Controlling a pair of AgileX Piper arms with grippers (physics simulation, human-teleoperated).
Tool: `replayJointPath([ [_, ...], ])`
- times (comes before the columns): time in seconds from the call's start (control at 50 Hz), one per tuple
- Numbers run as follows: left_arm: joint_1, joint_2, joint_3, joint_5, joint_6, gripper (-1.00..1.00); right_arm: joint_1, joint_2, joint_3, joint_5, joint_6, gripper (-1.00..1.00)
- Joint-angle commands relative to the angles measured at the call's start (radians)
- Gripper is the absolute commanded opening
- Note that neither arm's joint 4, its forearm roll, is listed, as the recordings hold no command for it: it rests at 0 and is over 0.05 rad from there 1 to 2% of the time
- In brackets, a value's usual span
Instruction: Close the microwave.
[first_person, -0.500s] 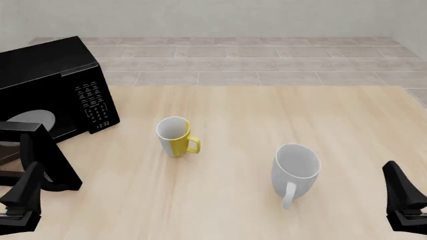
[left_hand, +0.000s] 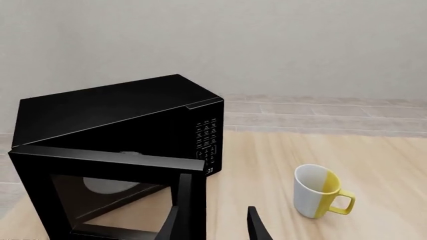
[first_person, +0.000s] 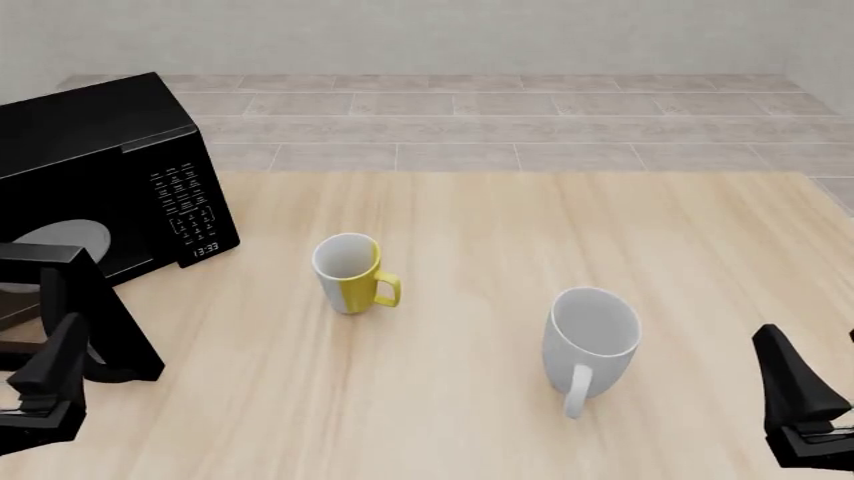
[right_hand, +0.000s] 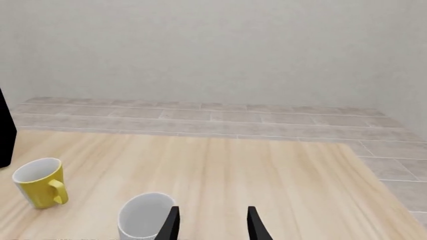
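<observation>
At the far left of the table (first_person: 481, 220), the microwave (first_person: 100, 165) is shown with its glass door (left_hand: 107, 192) swung wide toward the arms; the left gripper (first_person: 47, 385) is held just beside the door's free edge, its jaws parted and empty. The box is judged heavy and stable, the door rigid, glossy and lightly hinged, best pushed flat near its free edge, though the hinge is hardly visible. Further right, a yellow-and-white mug (first_person: 351, 272), a white mug (first_person: 591, 342) and the right gripper (first_person: 801, 410), jaws apart on nothing, are seen.
</observation>
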Motion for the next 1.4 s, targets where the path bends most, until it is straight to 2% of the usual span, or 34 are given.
replayJointPath([
  [0.02,0.029,0.253,0.001,-0.21,-0.02,1.0,0.014,0.011,0.005,-0.017,0.003,1.0],
  [0.04,0.031,0.321,0.001,-0.269,-0.029,1.0,0.015,0.013,0.004,-0.019,0.005,1.0],
  [0.08,0.032,0.371,0.001,-0.311,-0.027,1.0,0.015,0.017,0.005,-0.024,0.007,1.0],
  [0.2,0.021,0.477,0.001,-0.394,-0.045,1.0,0.027,0.041,0.006,-0.042,-0.005,1.0],
  [0.24,0.017,0.514,0.001,-0.428,-0.03,1.0,0.027,0.039,0.005,-0.042,-0.008,1.0],
  [0.3,0.017,0.716,0.0,-0.576,-0.067,1.0,0.031,0.035,0.004,-0.039,-0.006,1.0],
  [0.34,0.031,0.721,0.001,-0.593,-0.042,1.0,0.031,0.04,0.004,-0.043,-0.004,1.0],
  [0.46,0.028,0.704,0.0,-0.58,-0.031,1.0,0.035,0.029,0.004,-0.036,-0.001,1.0],
  [0.56,0.036,0.84,-0.003,-0.686,-0.033,1.0,0.044,-0.005,0.006,-0.004,-0.001,1.0],
  [0.6,0.039,0.844,-0.004,-0.69,-0.031,1.0,0.045,-0.004,0.006,-0.004,-0.002,1.0],
  [0.64,0.041,0.786,-0.057,-0.569,-0.037,1.0,0.049,-0.004,0.006,-0.003,-0.004,1.0],
  [0.66,0.043,0.79,-0.064,-0.565,-0.036,1.0,0.05,-0.004,0.006,-0.002,-0.002,1.0],
  [0.68,0.05,0.871,-0.026,-0.683,-0.03,1.0,0.049,-0.004,0.006,-0.004,-0.002,1.0],
  [0.7,0.048,0.837,-0.068,-0.6,-0.029,1.0,0.05,-0.004,0.006,-0.004,-0.003,1.0],
  [0.72,0.048,0.831,-0.085,-0.573,-0.033,1.0,0.052,-0.004,0.005,-0.005,-0.001,1.0],
  [0.76,0.051,0.875,-0.088,-0.609,-0.029,1.0,0.052,-0.005,0.005,-0.007,-0.003,1.0],
  [0.78,0.049,0.942,-0.059,-0.705,-0.028,1.0,0.053,-0.005,0.005,-0.007,-0.002,1.0],
  [0.8,0.034,0.934,-0.107,-0.629,-0.057,1.0,0.054,-0.006,0.005,-0.007,-0.001,1.0],
  [0.84,0.043,0.945,-0.137,-0.605,-0.052,1.0,0.056,-0.006,0.005,-0.007,0.001,1.0],
  [0.9,0.066,0.984,-0.151,-0.626,-0.012,1.0,0.057,-0.007,0.006,-0.005,0.0,1.0],
  [1.14,0.068,1.072,-0.223,-0.626,-0.022,1.0,0.065,-0.008,0.006,-0.004,0.007,1.0],
  [1.18,0.072,1.077,-0.235,-0.624,0.001,1.0,0.066,-0.008,0.006,-0.003,0.009,1.0],
  [1.4,0.073,1.113,-0.287,-0.607,0.025,1.0,0.064,-0.009,0.005,-0.004,0.005,1.0],
])
